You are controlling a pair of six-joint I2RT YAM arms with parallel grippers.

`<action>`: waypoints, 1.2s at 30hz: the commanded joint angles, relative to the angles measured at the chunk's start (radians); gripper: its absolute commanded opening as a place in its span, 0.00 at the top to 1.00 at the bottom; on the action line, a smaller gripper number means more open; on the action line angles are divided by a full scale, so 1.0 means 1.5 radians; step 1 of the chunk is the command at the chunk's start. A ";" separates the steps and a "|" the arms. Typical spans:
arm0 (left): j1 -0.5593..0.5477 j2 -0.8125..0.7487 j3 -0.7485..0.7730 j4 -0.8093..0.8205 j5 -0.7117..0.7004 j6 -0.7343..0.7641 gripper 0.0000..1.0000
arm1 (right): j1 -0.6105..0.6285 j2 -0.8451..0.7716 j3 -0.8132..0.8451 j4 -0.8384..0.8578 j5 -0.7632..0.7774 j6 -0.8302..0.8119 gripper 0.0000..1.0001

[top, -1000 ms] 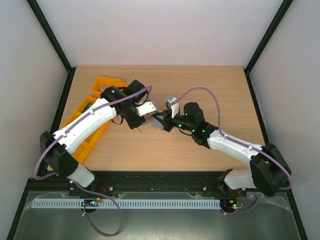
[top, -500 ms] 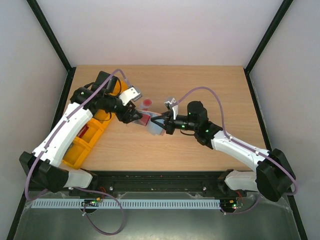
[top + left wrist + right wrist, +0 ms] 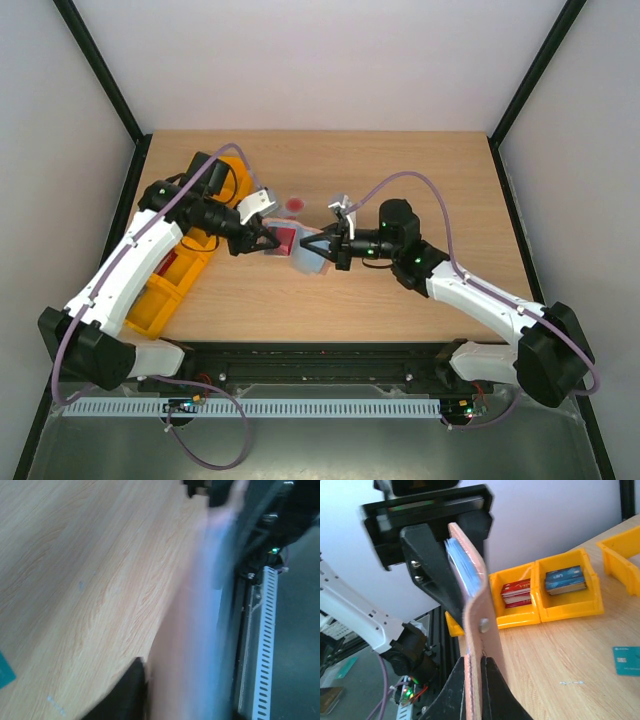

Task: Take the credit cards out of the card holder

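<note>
- Right pincer (image 3: 476, 669) is clamped on the lower edge of the card holder (image 3: 482, 605), keeping it stood on edge over the middle of the counter (image 3: 400, 160).
- Left pincer (image 3: 268, 240) meets the holder's upper end from the opposite side. One black finger lies along the grey-blue inner face, but I cannot tell whether it is apart or pinched.
- Left arm (image 3: 130, 265) bows out over the orange bins (image 3: 520, 617); the right arm (image 3: 470, 290) stretches low and diagonally to the same spot.
- Light wood counter, pale walls (image 3: 300, 60), black frame posts (image 3: 104, 68).
- Flat on the wood lie the pale card (image 3: 293, 205), just behind the holder, and the teal card (image 3: 627, 660), apart from it.
- A second ago the left arm lay across the counter's middle and no pale card showed on the wood. Now its elbow is swung out left.
</note>
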 commanded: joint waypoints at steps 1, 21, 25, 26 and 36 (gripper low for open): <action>0.007 -0.015 -0.003 -0.028 0.053 0.027 0.94 | -0.005 -0.018 0.026 0.017 -0.032 -0.012 0.98; -0.005 0.044 -0.022 0.117 -0.549 -0.253 0.98 | 0.074 0.068 0.067 -0.031 0.285 0.051 0.64; -0.008 0.038 -0.004 0.089 -0.318 -0.230 0.98 | 0.088 0.112 0.036 0.183 0.136 0.155 0.69; -0.008 0.035 0.006 0.081 -0.269 -0.221 0.98 | 0.087 0.121 0.031 0.221 0.128 0.178 0.70; 0.001 -0.001 0.039 -0.007 0.014 -0.095 0.98 | 0.033 0.118 0.003 0.248 0.119 0.203 0.84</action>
